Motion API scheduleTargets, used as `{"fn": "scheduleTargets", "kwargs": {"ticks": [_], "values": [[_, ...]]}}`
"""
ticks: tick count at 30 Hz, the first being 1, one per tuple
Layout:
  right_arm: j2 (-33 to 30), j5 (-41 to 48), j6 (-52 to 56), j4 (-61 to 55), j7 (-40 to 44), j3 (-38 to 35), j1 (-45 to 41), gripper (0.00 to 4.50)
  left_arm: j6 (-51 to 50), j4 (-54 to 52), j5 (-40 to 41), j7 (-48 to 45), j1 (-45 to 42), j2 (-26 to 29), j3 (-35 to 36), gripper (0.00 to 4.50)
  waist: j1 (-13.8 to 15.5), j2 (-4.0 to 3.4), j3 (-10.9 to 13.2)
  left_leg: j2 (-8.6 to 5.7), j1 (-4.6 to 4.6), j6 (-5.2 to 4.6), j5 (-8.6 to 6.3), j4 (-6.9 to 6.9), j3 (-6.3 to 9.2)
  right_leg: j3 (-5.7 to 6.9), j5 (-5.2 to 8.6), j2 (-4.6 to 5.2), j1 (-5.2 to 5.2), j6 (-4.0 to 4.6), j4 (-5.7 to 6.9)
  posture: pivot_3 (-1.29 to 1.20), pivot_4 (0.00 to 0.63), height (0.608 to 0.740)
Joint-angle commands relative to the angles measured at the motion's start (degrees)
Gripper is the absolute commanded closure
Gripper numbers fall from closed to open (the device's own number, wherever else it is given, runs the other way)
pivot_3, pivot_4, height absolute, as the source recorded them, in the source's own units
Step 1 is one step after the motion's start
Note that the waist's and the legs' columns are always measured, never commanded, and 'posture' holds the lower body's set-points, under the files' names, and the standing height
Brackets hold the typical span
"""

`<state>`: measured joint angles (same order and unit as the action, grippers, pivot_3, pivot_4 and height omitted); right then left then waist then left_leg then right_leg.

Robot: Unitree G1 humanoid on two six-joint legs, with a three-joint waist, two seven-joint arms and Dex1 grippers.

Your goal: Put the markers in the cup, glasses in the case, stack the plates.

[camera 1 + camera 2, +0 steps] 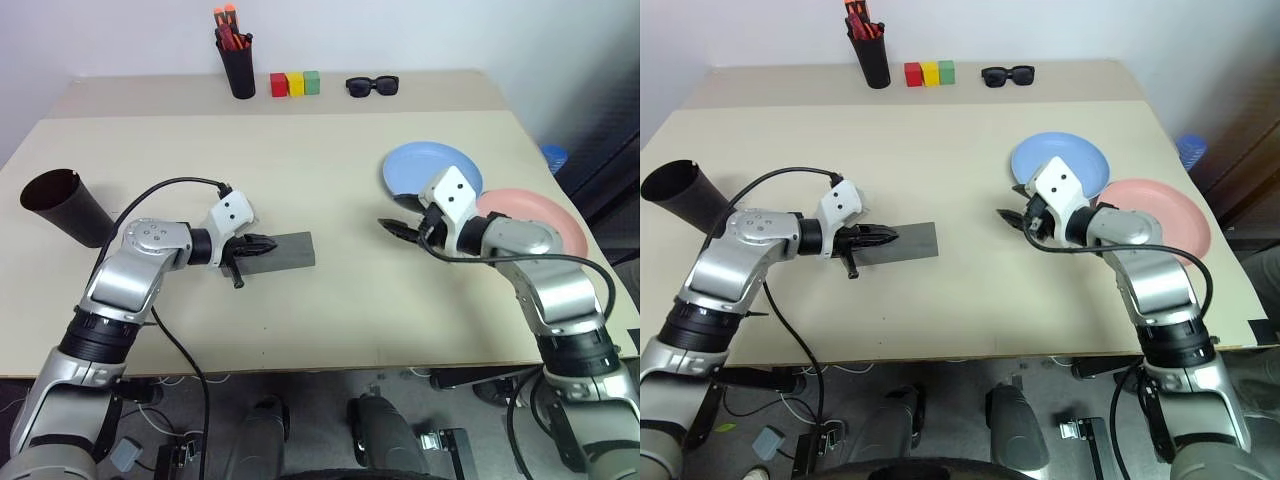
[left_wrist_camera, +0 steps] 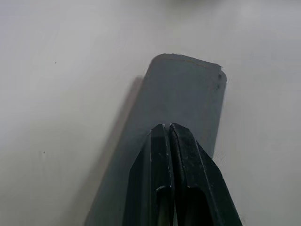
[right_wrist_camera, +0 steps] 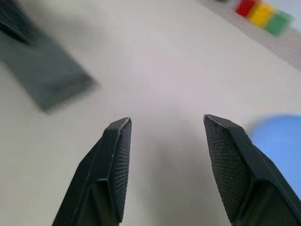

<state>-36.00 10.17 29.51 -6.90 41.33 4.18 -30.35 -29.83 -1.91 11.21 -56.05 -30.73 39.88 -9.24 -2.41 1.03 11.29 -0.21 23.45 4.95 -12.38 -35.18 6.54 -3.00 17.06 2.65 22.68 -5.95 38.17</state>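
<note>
The grey case (image 1: 292, 250) lies shut on the table, left of centre. My left gripper (image 1: 268, 243) is shut with nothing in it, and its tips hover over the case's near end (image 2: 183, 94). My right gripper (image 1: 386, 227) is open and empty over bare table, just beside the light blue plate (image 1: 425, 163). The pink plate (image 1: 548, 222) lies next to the blue one, partly behind my right forearm. The dark cup (image 1: 66, 206) stands at the far left. The markers and the glasses are in view.
A slim black pen holder (image 1: 240, 68) with orange-capped markers, three small coloured blocks (image 1: 295, 83) and black sunglasses (image 1: 372, 86) line the table's back edge. Bare tabletop (image 1: 350, 300) lies between my two grippers and toward the front edge.
</note>
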Motion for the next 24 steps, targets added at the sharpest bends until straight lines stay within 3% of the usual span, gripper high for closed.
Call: {"fn": "scheduleTargets", "kwargs": {"ticks": [1,6,17,20,23,24], "values": [[-1.3,-6.6,-3.2,5.9,-3.5,1.8,-4.4,2.05,1.3,-0.3,1.9,3.7,0.2,-2.2,5.0,4.42,0.0,0.00,0.0,0.00,0.00,0.00,0.00,-0.01,0.00,0.00,0.00,0.00,0.00,0.00,0.01,0.00,0.150,0.740],[-2.1,-17.2,-9.6,20.9,-8.7,6.7,-9.6,2.05,4.2,-5.7,9.2,4.7,3.7,-5.4,13.9,4.42,-0.2,0.00,0.0,0.01,0.01,0.00,0.00,-0.01,-0.04,0.00,0.00,0.01,0.03,0.00,0.00,0.00,0.150,0.740],[0.8,-20.1,-15.5,32.4,-7.4,8.5,-11.6,2.05,3.4,-18.1,12.9,7.0,17.0,-3.0,18.4,4.42,-0.2,-0.01,0.0,0.01,-0.04,0.00,0.00,0.00,-0.11,-0.08,-0.01,0.01,0.00,0.02,0.02,0.00,0.150,0.740],[1.0,-20.9,-16.5,32.6,-7.5,8.4,-11.4,2.87,3.2,-19.6,13.6,8.2,19.1,-3.2,18.9,4.50,-0.1,-0.01,0.0,0.01,-0.04,0.00,0.00,-0.02,-0.10,-0.07,-0.01,0.01,-0.01,0.02,0.02,0.00,0.150,0.740],[1.0,-22.0,-17.3,32.4,-8.4,8.2,-11.0,4.34,3.0,-20.9,14.3,9.5,21.1,-3.7,19.1,4.50,-0.1,-0.02,0.0,0.01,-0.04,0.00,0.00,-0.02,-0.10,-0.07,-0.01,0.01,-0.02,0.01,0.01,0.00,0.150,0.740],[1.0,-22.3,-17.9,32.3,-8.9,8.0,-10.9,4.43,3.0,-21.3,14.4,9.9,21.6,-3.8,19.0,4.50,-0.1,-0.02,0.0,0.01,-0.04,0.00,0.00,-0.01,-0.10,-0.07,-0.01,0.01,-0.01,0.02,0.01,0.00,0.150,0.740]]}}
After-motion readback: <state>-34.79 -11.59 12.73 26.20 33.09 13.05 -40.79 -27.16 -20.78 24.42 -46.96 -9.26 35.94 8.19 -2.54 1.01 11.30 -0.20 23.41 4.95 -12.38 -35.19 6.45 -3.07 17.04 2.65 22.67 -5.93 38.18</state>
